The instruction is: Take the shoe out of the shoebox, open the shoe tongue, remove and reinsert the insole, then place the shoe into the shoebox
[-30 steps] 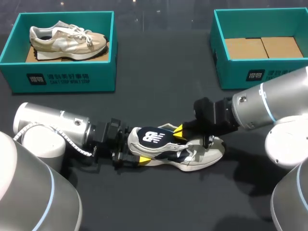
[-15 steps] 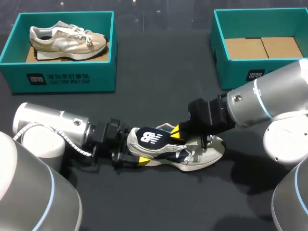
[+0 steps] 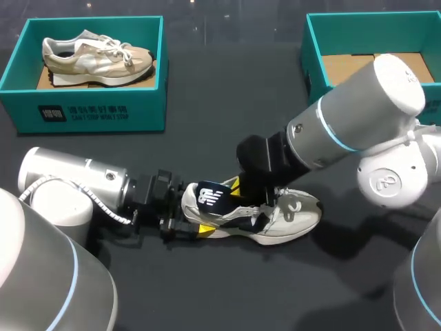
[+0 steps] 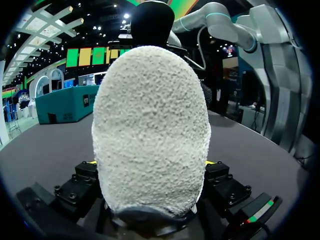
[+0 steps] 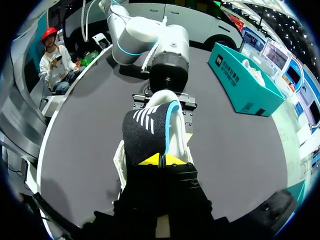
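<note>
Insole (image 3: 210, 196) nearer shoe (image 3: 293, 219) heel than before (right fingers (image 3: 235, 183) too)

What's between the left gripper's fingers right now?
The sneaker, heel end, clamped from both sides by the left gripper; the left wrist view shows it best.

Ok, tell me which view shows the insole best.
The right wrist view: the dark insole stands large and centred, pinched by the right gripper over the shoe. The head view shows it smaller, its end hidden by the right arm. The left wrist view shows only the shoe's pale heel.
</note>
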Available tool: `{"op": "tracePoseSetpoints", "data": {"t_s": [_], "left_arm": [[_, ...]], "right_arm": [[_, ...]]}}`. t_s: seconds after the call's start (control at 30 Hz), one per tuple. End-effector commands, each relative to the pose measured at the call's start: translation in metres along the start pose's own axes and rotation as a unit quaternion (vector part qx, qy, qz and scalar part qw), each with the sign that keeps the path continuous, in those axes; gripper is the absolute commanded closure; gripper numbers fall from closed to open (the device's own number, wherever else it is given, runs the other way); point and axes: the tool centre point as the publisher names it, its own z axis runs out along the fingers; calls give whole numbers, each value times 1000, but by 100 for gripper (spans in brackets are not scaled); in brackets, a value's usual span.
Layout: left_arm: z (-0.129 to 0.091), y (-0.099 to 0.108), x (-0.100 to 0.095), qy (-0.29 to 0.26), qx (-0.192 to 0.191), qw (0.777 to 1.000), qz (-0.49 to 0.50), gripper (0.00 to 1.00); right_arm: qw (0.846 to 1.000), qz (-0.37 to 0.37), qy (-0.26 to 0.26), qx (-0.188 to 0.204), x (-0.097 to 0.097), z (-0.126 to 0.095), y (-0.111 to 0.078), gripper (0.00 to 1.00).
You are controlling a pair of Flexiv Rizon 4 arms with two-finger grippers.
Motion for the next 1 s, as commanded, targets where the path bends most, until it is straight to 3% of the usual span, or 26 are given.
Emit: {"op": "tracePoseSetpoints", "data": {"t_s": [0.03,0.07,0.1,0.27,0.77,1.0], "left_arm": [[3,1,0,-1,-1,1000,0,100],[3,1,0,-1,-1,1000,0,100],[3,1,0,-1,-1,1000,0,100],[3,1,0,-1,-1,1000,0,100],[3,1,0,-1,-1,1000,0,100],[3,1,0,-1,-1,1000,0,100]], "right_arm": [[997,8,-2,72,0,1,5,82],[997,11,-3,74,0,1,3,72],[997,13,-4,76,0,1,1,69],[996,27,-9,89,0,-4,-5,63],[990,45,-5,137,-2,-21,-7,55],[991,39,30,128,-1,-29,-2,55]]}}
